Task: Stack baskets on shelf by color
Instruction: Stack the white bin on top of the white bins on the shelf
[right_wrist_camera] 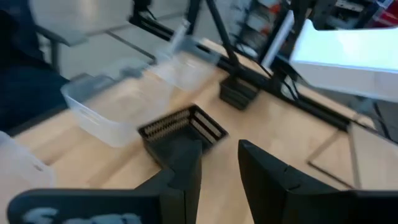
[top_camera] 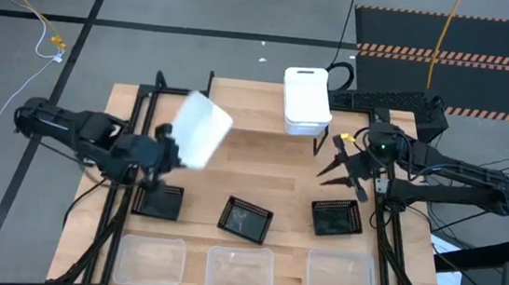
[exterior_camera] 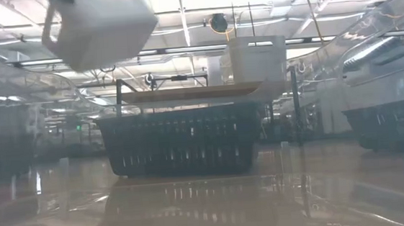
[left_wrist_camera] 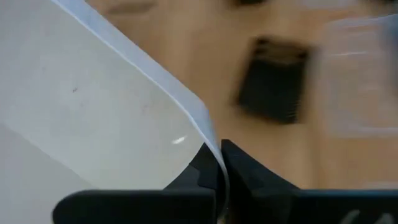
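Note:
My left gripper is shut on a white basket, which hangs tilted in the air over the table's left half. Two more white baskets sit stacked on the light-wood shelf at the far edge. Three black mesh baskets rest on the tabletop in a row. Three clear baskets stand along the near edge. My right gripper hovers open above the right black basket, touching nothing. My left gripper pinches the white basket's side wall at its rim, with one finger on the inner face and the other on the outer. The basket is lifted clear of the table and tilted, with its body slanting away from the fingers.
The shelf's black metal legs rise at the table's far edge. Bare wood lies in the middle of the table between the shelf and the black row. Cables and striped mats lie on the floor beyond the far edge.

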Available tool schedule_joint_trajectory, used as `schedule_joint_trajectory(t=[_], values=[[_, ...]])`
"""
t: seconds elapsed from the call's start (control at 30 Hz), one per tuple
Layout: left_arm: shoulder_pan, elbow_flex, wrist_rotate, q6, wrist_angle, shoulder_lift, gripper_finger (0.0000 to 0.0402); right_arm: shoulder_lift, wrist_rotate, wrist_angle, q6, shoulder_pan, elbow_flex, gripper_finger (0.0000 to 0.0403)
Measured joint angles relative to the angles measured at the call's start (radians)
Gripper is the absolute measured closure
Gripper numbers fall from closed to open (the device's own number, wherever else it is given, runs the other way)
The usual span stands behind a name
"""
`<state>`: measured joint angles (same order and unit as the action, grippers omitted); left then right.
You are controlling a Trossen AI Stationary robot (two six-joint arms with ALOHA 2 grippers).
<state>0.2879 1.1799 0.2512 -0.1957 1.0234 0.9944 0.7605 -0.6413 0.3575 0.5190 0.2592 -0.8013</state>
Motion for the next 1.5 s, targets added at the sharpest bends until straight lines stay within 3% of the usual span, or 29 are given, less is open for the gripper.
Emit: schedule_joint_trajectory(t=[0.2, 0.43, 0.7, 0.93, 1.2, 1.4, 1.5], values=[[0.179, -0.006, -0.180, 0.187, -0.192, 0.007, 0.0397, 0.037, -0.044, -0.103, -0.008, -0.073, 0.007, 0.0275], [0.220, -0.011, -0.472, 0.386, -0.458, 0.155, 0.0398, 0.139, 0.024, -0.397, -0.060, -0.213, 0.040, 0.0213], [0.155, -0.012, -0.588, 0.505, -0.564, 0.386, 0.0398, 0.212, 0.064, -0.552, -0.069, -0.255, 0.040, 0.0180], [0.031, -0.012, -0.799, 0.541, -0.652, 0.486, 0.0398, 0.319, -0.012, -0.548, -0.087, -0.260, 0.040, 0.0179], [-0.057, -0.012, -1.072, 0.541, -0.756, 0.543, 0.0398, 0.355, -0.020, -0.543, -0.055, -0.261, 0.040, 0.0179], [-0.084, -0.012, -1.088, 0.568, -0.759, 0.570, 0.0397, 0.387, -0.172, -0.564, -0.135, -0.268, 0.040, 0.0179], [-0.103, -0.012, -1.088, 0.568, -0.777, 0.575, 0.0398, 0.416, -0.171, -0.569, -0.148, -0.282, 0.041, 0.0179]])
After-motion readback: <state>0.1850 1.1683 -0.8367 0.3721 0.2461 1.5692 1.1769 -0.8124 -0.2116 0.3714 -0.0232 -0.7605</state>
